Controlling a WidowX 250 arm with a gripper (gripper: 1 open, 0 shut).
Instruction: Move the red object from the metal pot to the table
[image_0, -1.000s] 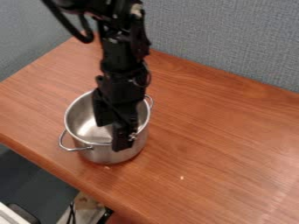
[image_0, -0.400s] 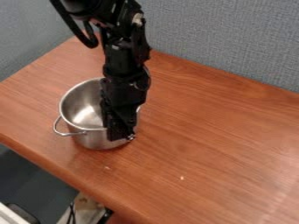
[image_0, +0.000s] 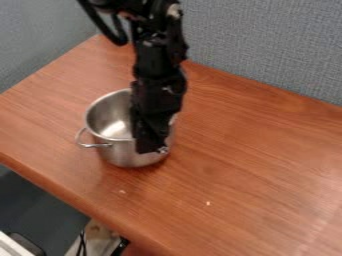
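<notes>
Surface edge: we note the near straight edge of the reddish-brown wood-grain surface (image_0: 254, 170) running diagonally across the lower left, with dark floor space and some unclear items below it.
Metal pot: we find the metal pot (image_0: 114, 120) standing upright on the surface, left of centre, near that front edge. One small loop handle shows on its left side; the shiny inner wall and part of the floor are visible.
Gripper: we see the gripper (image_0: 150, 148) pointing straight down at the pot's right-hand rim, its tips low against or just inside the wall. Its jaws are clenched together; the picture is too coarse for us to confirm anything between them.
Red object: we cannot see the red object in this view. The part of the pot's interior that shows is bare metal; the part behind the gripper is hidden, so we cannot tell its place.
Arm: the black arm (image_0: 158, 70) rises from the gripper to the top of the picture.
Background: a grey-blue textured wall stands behind the surface's far edge.
</notes>
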